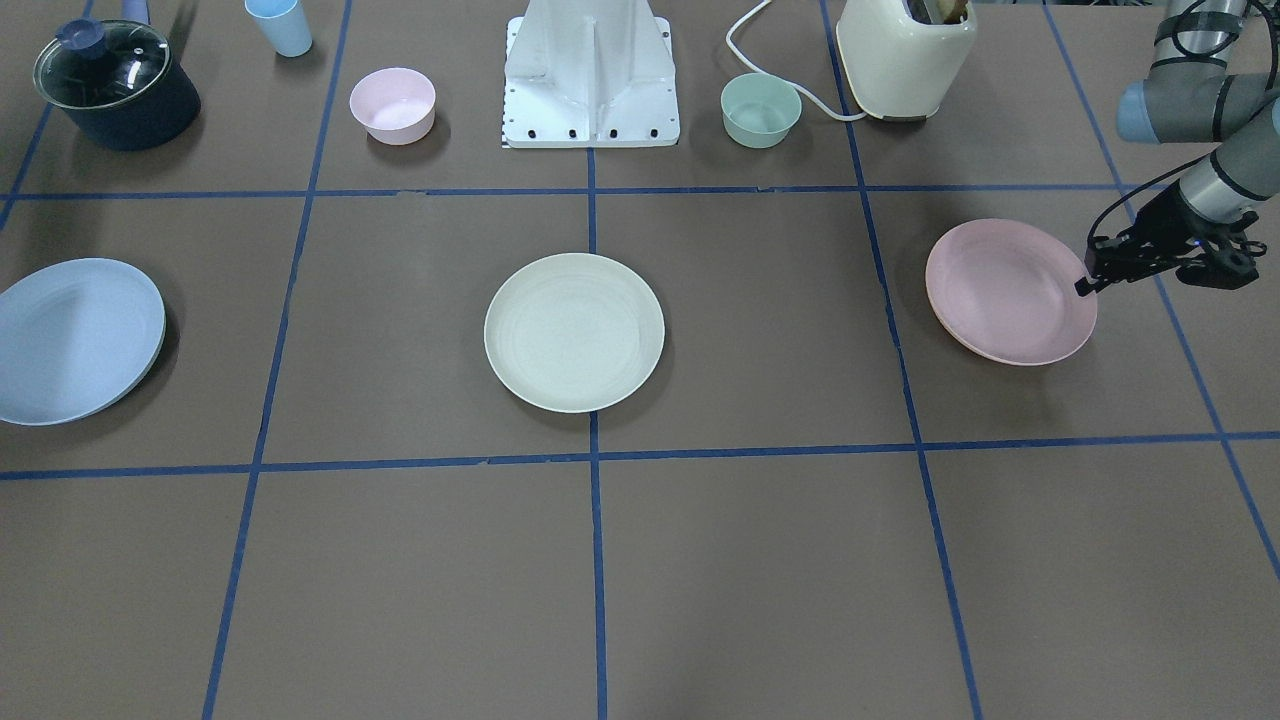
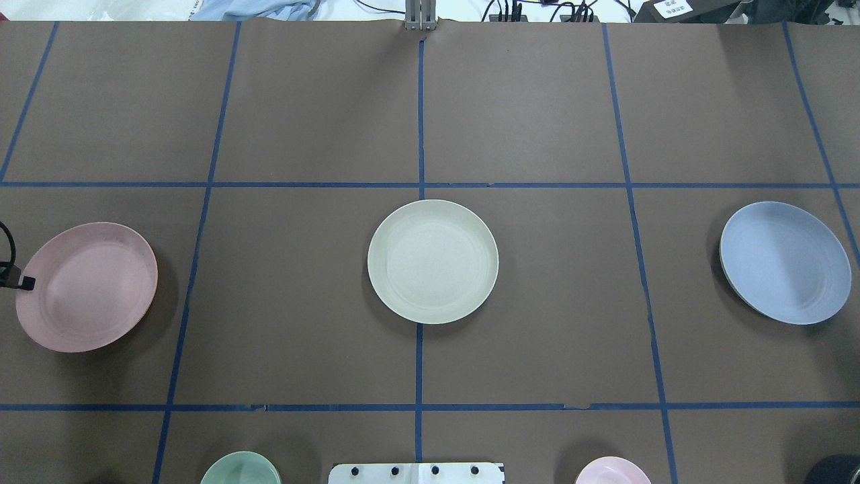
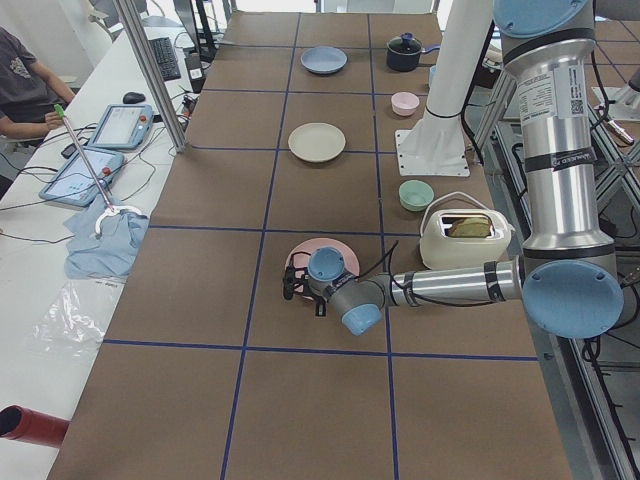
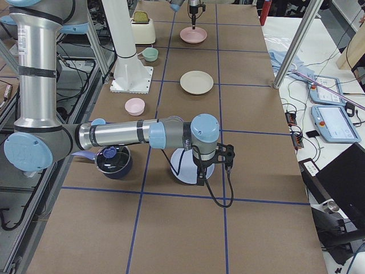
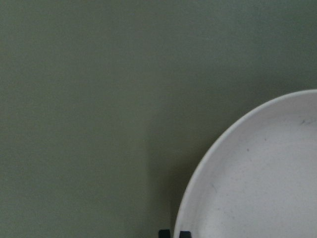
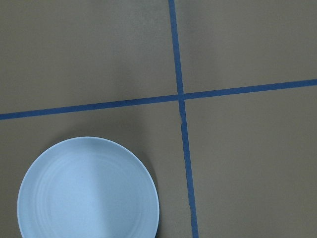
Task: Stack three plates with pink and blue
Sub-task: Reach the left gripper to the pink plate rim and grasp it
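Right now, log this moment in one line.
left gripper: shut on pink plate rim | right gripper: near blue plate, state unclear | cream plate: centre, unstacked

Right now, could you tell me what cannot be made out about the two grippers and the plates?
1. The left gripper: whether it pinches the pink plate's rim; the left wrist view cuts its fingertips at the bottom edge, the overhead view at the left edge.
2. The right gripper: whether it is open or shut; it shows only in the exterior right view, small, and covers part of the blue plate.
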Robot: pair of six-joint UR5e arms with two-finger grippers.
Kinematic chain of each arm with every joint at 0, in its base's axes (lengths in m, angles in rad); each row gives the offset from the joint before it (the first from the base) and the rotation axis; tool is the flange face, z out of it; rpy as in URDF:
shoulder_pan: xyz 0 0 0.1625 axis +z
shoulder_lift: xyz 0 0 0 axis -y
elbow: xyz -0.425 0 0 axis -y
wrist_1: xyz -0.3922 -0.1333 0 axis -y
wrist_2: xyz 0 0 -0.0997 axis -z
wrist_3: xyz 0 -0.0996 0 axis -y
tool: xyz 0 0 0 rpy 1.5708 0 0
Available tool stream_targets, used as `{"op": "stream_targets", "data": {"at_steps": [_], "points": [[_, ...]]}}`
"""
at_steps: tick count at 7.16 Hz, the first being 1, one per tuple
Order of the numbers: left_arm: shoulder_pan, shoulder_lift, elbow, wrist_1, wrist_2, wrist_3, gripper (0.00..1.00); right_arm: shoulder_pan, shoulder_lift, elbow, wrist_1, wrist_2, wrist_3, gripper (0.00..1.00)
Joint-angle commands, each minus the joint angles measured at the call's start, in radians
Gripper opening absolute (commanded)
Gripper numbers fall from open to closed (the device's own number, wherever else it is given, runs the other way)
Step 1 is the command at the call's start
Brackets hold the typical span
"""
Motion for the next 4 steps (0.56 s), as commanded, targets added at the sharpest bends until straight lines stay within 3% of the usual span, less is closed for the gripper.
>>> {"op": "stream_targets", "data": {"at_steps": [1, 2, 4], "points": [[-0.09, -0.009, -0.027, 0.011, -0.126, -0.002, 0.0, -0.003, 0.009, 0.008, 0.002, 0.002, 0.0, 1.0], [-0.156, -0.011, -0.033, 0.016, -0.175, -0.004, 0.0, -0.032, 0.009, 0.026, 0.022, 0.004, 0.002, 1.0], [-0.164, -0.069, -0.135, 0.203, -0.18, -0.015, 0.0, -0.138, -0.01, 0.017, 0.17, -0.007, 0.125, 1.0]]}}
